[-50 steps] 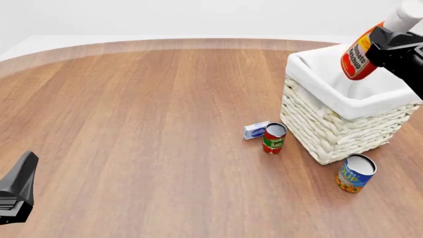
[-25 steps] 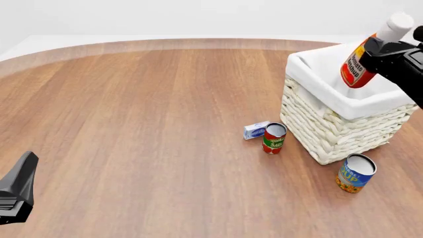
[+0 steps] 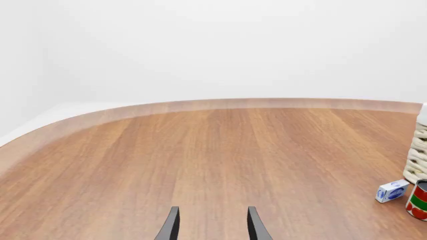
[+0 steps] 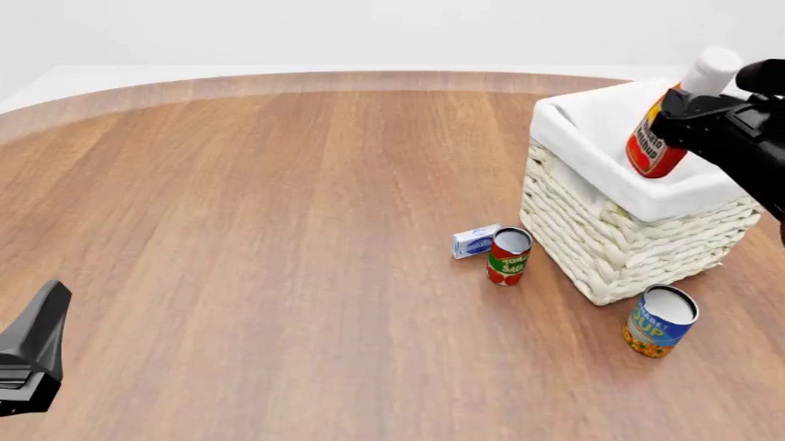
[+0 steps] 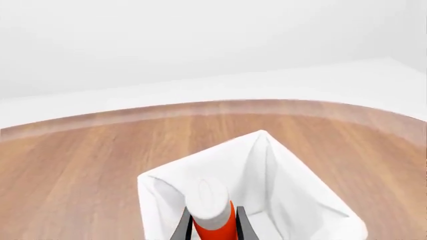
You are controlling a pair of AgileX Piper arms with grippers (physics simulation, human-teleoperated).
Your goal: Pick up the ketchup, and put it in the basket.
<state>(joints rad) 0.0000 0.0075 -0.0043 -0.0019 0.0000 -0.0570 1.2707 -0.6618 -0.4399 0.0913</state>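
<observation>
Red, white-capped ketchup tilts, label lettering apparently white.

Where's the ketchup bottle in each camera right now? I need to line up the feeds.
Front view: ketchup bottle at upper right, tilted over the basket, held by the right end effector.
Right wrist view: bottom centre, white cap toward the camera, between the fingers, above the basket's opening.
Left wrist view: not in it.
Shared landmark: the basket, at the left wrist view's right edge too.

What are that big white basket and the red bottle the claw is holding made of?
The large cream woven basket looks like wicker, judging by its braided strands, with a matte white cloth lining folded over the rim. The red ketchup bottle with white cap seems smooth, slightly glossy plastic, though a render leaves that open.
</observation>
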